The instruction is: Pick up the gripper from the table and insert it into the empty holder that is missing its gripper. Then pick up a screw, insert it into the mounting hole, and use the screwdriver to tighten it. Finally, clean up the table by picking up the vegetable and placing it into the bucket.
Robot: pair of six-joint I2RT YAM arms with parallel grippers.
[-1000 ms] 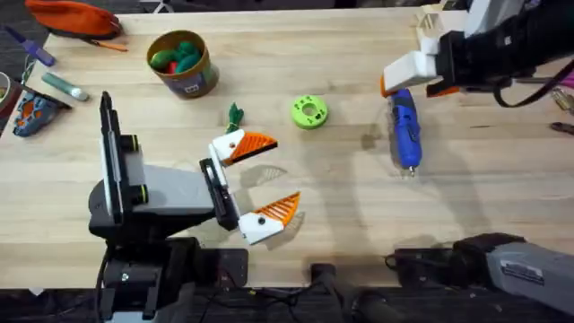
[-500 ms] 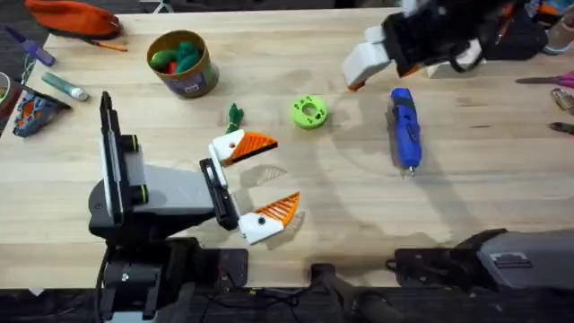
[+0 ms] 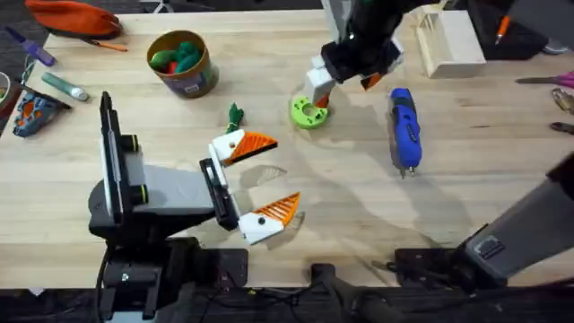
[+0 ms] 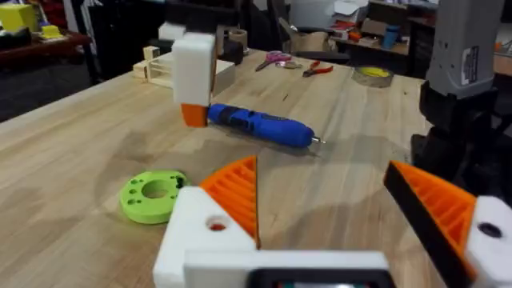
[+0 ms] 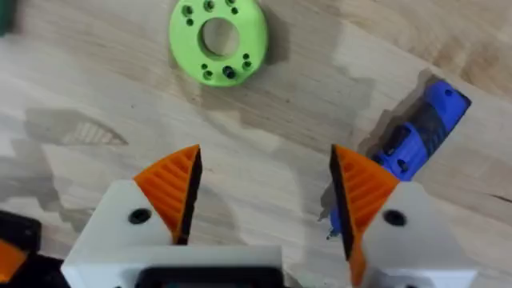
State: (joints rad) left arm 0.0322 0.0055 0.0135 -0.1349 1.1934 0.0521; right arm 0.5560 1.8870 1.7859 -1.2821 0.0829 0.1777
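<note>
My right gripper (image 3: 345, 85) hangs open above the round green disc (image 3: 308, 112), its orange pads (image 5: 172, 188) apart with nothing between them. In the right wrist view the disc (image 5: 218, 38) lies beyond the fingers. The blue screwdriver (image 3: 404, 126) lies on the table to the right of the disc, tip toward me. A dark-green vegetable (image 3: 235, 115) lies left of the disc. The yellow bucket (image 3: 190, 83) stands at the back left with toy food inside. My left gripper (image 3: 260, 178) rests open near the front. The loose gripper and the empty holder are out of view; the screw stands in a hole of the disc.
A pale wooden box (image 3: 453, 40) stands at the back right. An orange pouch (image 3: 72, 16) and a marker (image 3: 63, 85) lie at the far left, and hand tools (image 3: 560, 81) lie at the right edge. Bare wood lies between the screwdriver and the front edge.
My right arm has swung left from above the screwdriver's rear end to above the green disc. The left arm and the table's objects have not moved.
</note>
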